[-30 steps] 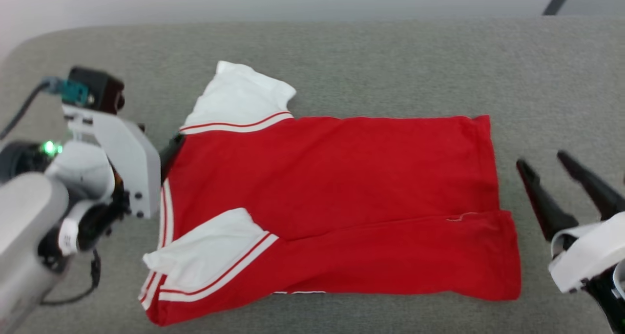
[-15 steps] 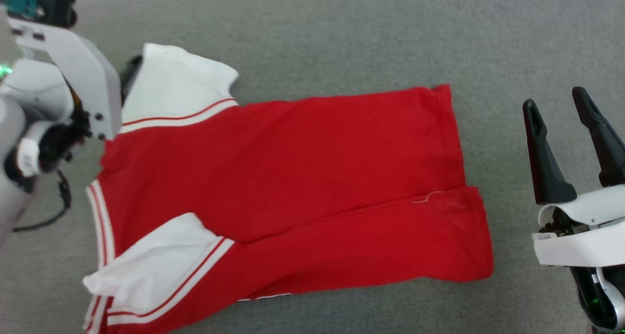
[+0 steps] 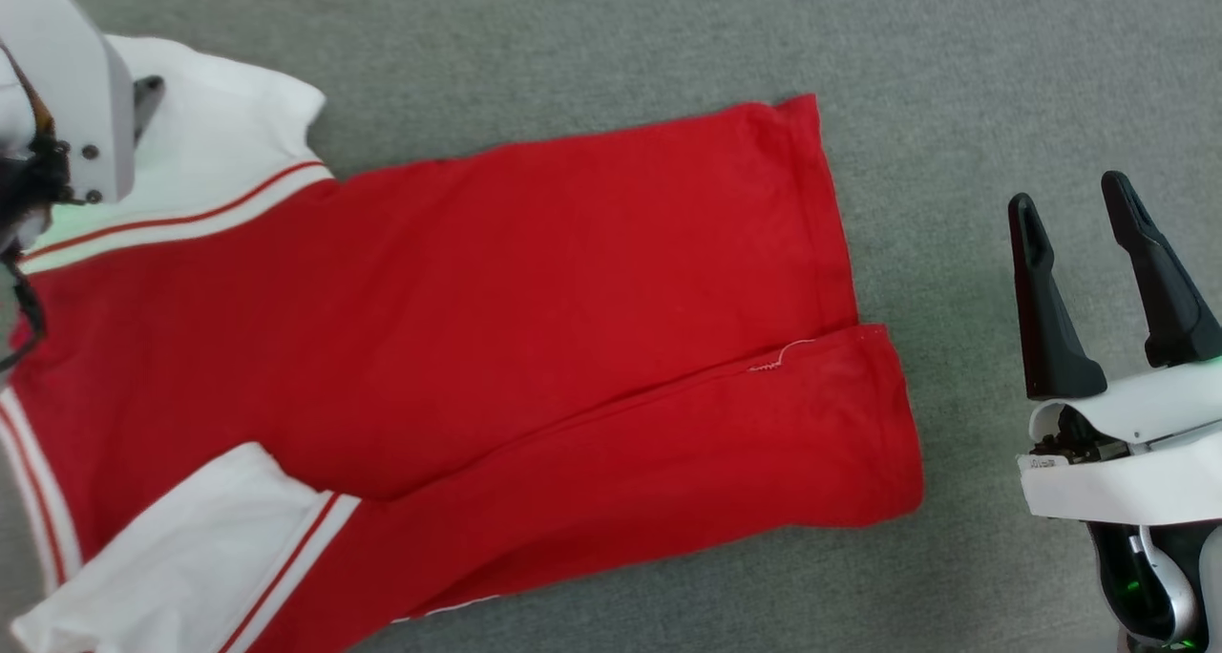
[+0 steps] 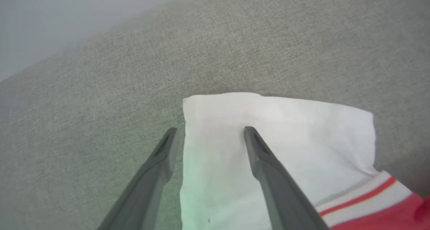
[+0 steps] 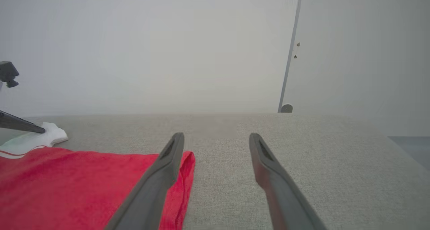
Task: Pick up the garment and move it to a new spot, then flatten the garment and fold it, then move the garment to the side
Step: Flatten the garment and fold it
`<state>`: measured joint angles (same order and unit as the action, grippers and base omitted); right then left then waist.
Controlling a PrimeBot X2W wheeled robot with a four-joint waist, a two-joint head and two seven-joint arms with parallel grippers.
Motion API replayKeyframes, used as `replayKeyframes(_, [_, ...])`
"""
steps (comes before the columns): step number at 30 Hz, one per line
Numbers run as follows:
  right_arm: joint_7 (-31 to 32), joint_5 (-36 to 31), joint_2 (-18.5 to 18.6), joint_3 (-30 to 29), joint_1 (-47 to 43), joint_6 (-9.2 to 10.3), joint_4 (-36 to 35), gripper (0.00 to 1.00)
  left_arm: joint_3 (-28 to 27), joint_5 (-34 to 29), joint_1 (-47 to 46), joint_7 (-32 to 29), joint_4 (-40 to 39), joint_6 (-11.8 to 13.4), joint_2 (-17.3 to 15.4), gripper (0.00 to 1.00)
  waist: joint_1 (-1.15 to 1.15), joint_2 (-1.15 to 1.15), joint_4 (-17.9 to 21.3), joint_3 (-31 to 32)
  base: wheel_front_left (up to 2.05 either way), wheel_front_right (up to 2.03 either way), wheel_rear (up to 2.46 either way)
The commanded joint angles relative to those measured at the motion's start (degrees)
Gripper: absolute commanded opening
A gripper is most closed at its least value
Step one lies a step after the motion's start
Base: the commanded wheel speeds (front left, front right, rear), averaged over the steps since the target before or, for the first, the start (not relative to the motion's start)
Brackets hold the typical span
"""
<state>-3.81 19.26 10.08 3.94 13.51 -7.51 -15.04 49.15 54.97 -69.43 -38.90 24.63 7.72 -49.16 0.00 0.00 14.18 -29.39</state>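
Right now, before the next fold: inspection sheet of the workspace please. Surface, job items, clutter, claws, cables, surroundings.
Surface: grey fabric surface, even, no stains seen.
Job's things: garment lies spread out, plain red side up, near long edge folded over the body; near white sleeve lies on the red.
Clutter: nothing seen.
Claws: left claw open, straddling the edge of the far white sleeve, contact unclear; right claw open, over bare surface beside the hem, apart from it.
Cables: thin black cable loops by the left wrist, over the garment's collar end.
Surroundings: pale wall beyond the surface, with a thin grey upright strip.
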Motion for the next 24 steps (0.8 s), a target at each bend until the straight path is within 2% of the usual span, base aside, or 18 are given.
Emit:
replayKeyframes(1, [-0.52,0.3,-0.32,0.04,0.52,0.05,0.29,1.0,0.03,0.37,-0.99,-0.98,1.07,0.13,0.31,1.0,0.0,0.0,1.81,-2.2,0.0,0.0,0.0])
replayKeyframes(15, [-0.54,1.03,-0.03,0.31,1.64,0.05,1.57,1.0,2.75,0.54,-1.51,-9.06,8.48,1.93,1.71,1.0,0.0,0.0,1.82,-2.77,0.0,0.0,0.0])
replayKeyframes(16, [-0.52,1.16,-0.03,0.27,1.69,0.05,1.64,1.0,2.86,0.72,-1.45,-9.61,8.94,2.2,1.84,0.96,0.0,0.0,1.81,-2.75,0.0,0.0,0.0])
replayKeyframes(17, [-0.35,1.21,0.0,0.16,1.71,0.05,1.7,1.0,2.96,1.06,-1.23,-10.33,9.37,2.31,2.1,0.57,0.0,0.0,1.75,-2.74,0.0,0.0,0.0])
replayKeyframes(19, [-0.18,1.39,-0.04,0.07,1.76,0.05,1.79,1.0,3.17,1.51,-0.85,-11.41,10.24,2.6,2.53,0.4,0.0,0.0,1.71,-2.75,0.0,0.0,0.0])
replayKeyframes(20, [-0.04,1.42,-0.1,0.07,1.8,0.05,1.84,1.0,3.19,1.72,-0.71,-11.82,10.54,2.64,2.83,0.13,0.0,0.0,1.73,-2.75,0.0,0.0,0.0])
replayKeyframes(21, [0.07,1.49,-0.17,0.08,1.84,0.05,1.85,1.0,3.16,2.09,-0.64,-12.06,10.81,2.76,3.19,0.0,0.0,0.0,1.74,-2.75,0.0,0.0,0.0])
replayKeyframes(24, [0.28,1.73,-0.24,0.15,1.85,0.05,1.95,1.0,3.31,2.91,-0.4,-13.48,11.75,3.01,3.89,0.0,0.0,0.0,1.78,-2.7,0.0,0.0,0.0])
